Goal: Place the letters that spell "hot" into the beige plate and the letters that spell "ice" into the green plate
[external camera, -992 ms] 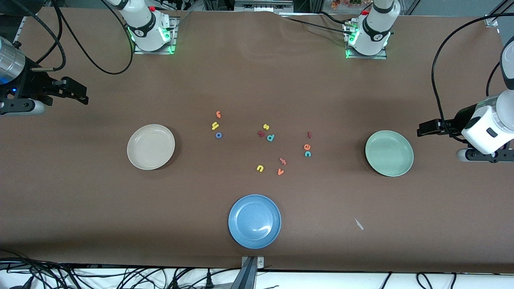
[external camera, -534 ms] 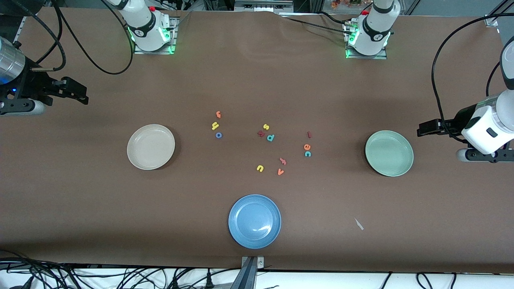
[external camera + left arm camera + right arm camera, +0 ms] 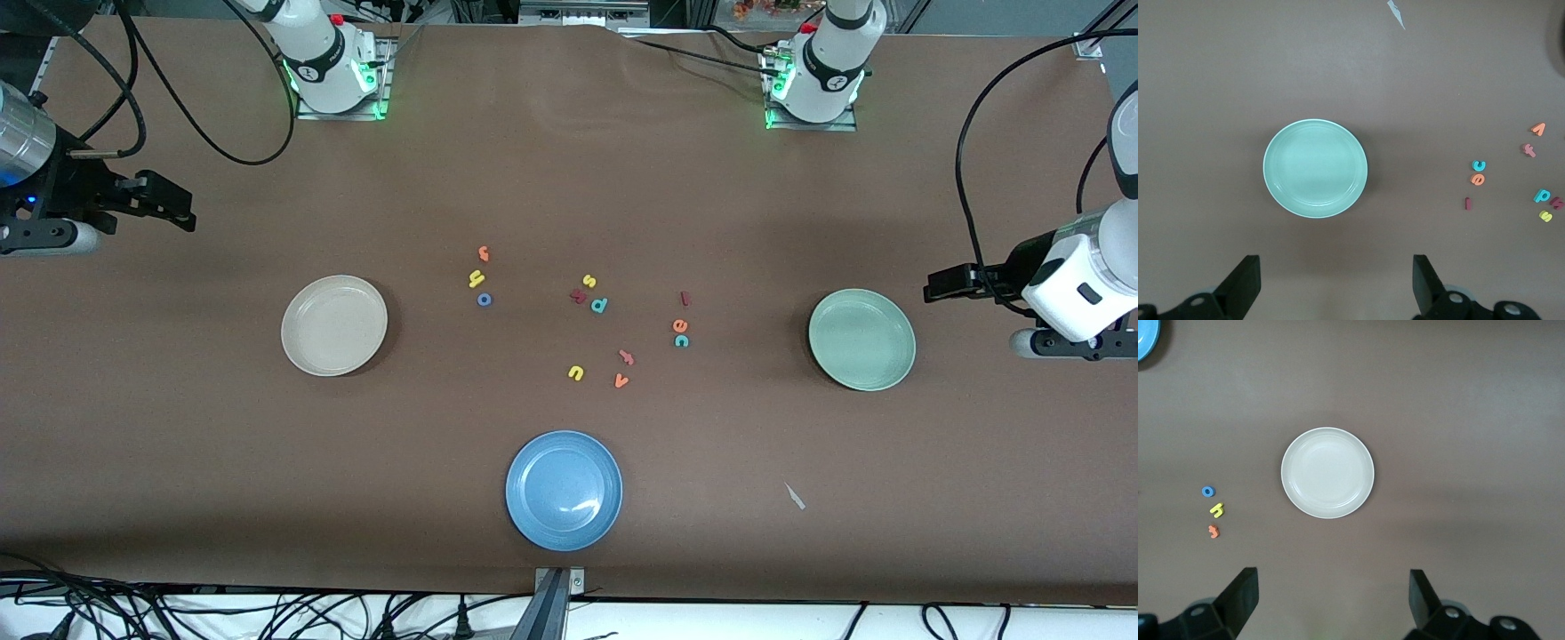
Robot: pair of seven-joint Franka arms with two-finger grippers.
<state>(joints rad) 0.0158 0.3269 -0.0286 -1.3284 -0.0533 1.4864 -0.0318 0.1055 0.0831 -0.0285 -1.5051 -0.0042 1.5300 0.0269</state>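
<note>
Two arms parked high at table ends, left gripper (image 3: 1331,283) and right gripper (image 3: 1331,600) jaws spread, empty. Beige plate (image 3: 334,325), green plate (image 3: 861,340) bare. Mid-table: h (image 3: 476,279), o (image 3: 484,300), t (image 3: 484,253); i (image 3: 685,299), e (image 3: 680,325), c (image 3: 681,340). No readable brands.

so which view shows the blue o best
The right wrist view: the blue o shows as a clear ring beside the yellow h. The front view shows it smaller, between the beige plate and the other letters. The left wrist view does not show it.
</note>
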